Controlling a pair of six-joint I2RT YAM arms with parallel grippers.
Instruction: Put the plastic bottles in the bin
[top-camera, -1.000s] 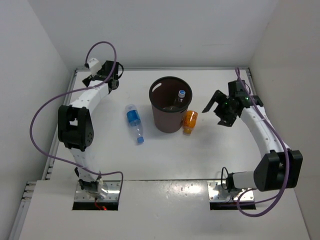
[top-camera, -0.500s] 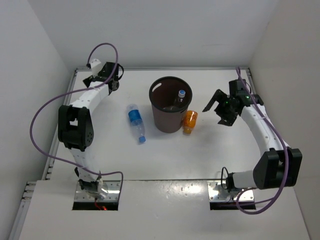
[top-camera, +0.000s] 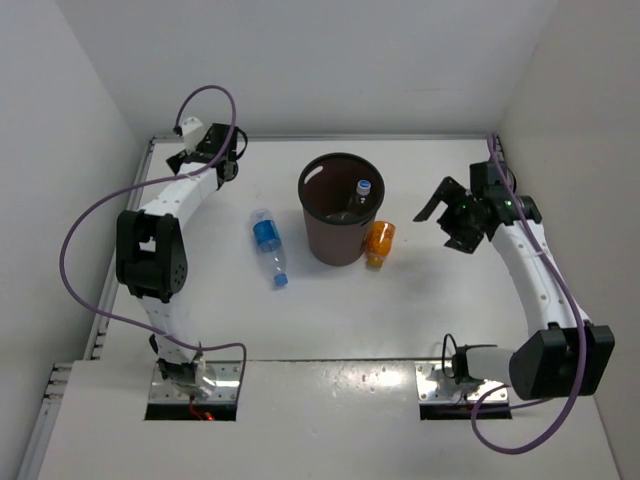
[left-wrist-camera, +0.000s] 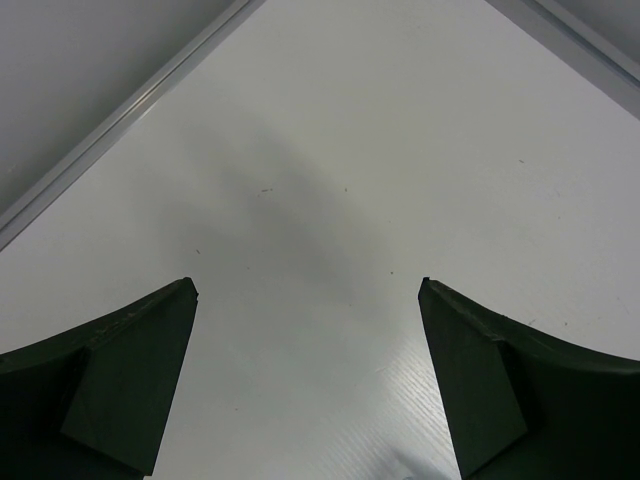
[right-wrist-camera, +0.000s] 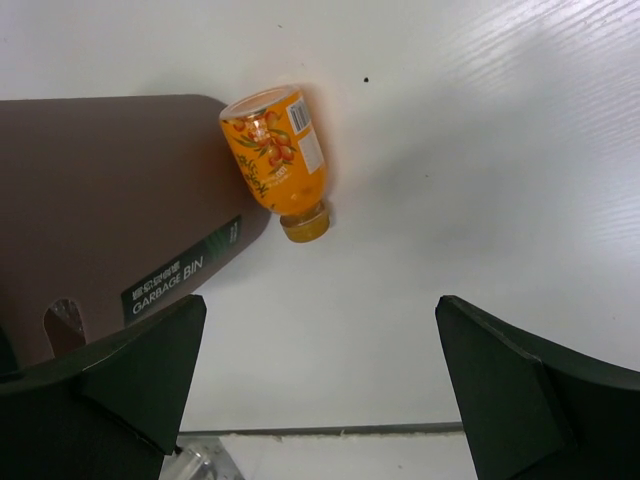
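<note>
Bin (top-camera: 340, 208): dark brown round bucket, upright, to the left of the right gripper (top-camera: 432, 230).
Clear bottle (top-camera: 362, 192), blue cap: inside the bin.
Orange bottle (top-camera: 379, 243): lying down, touching the bin wall, between bin and right gripper.
Blue-label bottle (top-camera: 268, 245): lying flat, nearer the base than the left gripper (top-camera: 228, 165), well apart from it.

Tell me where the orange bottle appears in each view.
Top external: orange bottle near centre, just right of the bin.
Left wrist: not in it.
Right wrist: orange bottle upper left of centre, beside the bin.
Shared landmark: the brown bin.
</note>
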